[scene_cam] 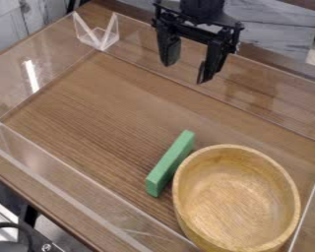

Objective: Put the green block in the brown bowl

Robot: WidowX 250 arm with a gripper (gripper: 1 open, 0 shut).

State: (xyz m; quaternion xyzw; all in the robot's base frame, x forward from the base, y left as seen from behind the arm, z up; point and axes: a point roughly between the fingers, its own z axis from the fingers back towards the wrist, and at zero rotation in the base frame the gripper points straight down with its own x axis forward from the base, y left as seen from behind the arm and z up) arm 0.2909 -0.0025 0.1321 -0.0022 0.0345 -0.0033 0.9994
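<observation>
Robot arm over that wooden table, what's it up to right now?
The gripper hangs open above the far side of the wooden table, its fingers pointing down and holding nothing. The green block lies flat on the table, right beside the brown bowl at its left edge. The bowl is empty, so the block has not yet been picked up or put in.

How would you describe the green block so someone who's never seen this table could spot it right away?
Start at the wooden table and find the round brown bowl near its front right corner. Just left of the bowl's rim lies the green block, a thin flat bar angled diagonally. It is the only bright green thing there.
</observation>
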